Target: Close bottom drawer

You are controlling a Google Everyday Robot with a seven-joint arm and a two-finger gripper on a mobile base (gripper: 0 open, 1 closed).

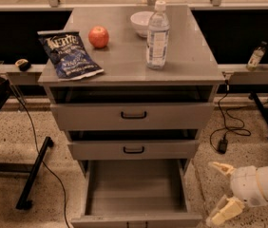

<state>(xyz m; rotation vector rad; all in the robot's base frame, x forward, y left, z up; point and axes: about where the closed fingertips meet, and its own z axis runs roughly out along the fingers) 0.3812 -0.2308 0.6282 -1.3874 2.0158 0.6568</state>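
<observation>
The bottom drawer (134, 186) looks smooth matt grey metal; the gripper (214, 193), low right beside it, has cream plastic fingers (225, 210) (slightly glossy, spread apart) above a speckled stone floor (248, 144).

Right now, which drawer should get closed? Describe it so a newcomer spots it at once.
Find the grey cabinet with an apple and a water bottle on top. The bottom drawer is the lowest of its three, with the open claw low at the picture's right beside it. Unlike the top drawer and middle drawer, it is pulled far out, its bare inside showing.
</observation>
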